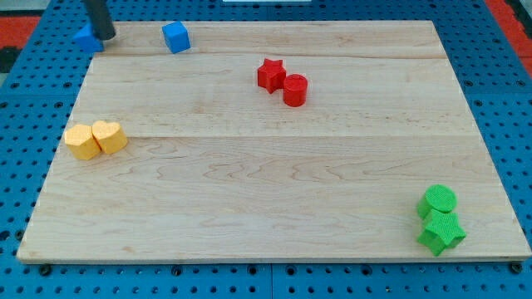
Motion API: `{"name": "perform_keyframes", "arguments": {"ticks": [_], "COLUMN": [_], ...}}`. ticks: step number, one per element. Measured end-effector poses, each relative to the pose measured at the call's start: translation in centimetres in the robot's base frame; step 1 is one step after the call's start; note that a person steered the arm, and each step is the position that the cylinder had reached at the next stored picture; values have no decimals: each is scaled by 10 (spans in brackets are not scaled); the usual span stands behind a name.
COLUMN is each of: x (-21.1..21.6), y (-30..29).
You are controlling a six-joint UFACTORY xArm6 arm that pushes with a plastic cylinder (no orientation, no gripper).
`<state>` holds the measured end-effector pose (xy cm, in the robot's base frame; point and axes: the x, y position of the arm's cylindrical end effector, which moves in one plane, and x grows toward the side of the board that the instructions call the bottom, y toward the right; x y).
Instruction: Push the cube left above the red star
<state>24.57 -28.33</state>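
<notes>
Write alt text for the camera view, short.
My tip rests at the board's top-left corner, touching a blue block, with the blue cube to its right. Red star and red cylinder sit center-top; yellow pair left, green pair bottom-right.

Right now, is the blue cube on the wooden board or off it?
On it. The blue cube sits fully on the board, near the view's top edge, to the right of my tip.

Blue cube — upright near the view's top edge, well left of red star.
</notes>
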Motion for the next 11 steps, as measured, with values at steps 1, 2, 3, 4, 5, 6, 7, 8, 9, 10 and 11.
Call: {"name": "perform_keyframes", "arguments": {"ticks": [1,2,3,4,5,6,7,8,9,10,11], "x": [29,-7,-41,-25,32,56,46,16,-13,22,24], "y": [-22,-15,2,111,177,209,206,145,238,330,229]}}
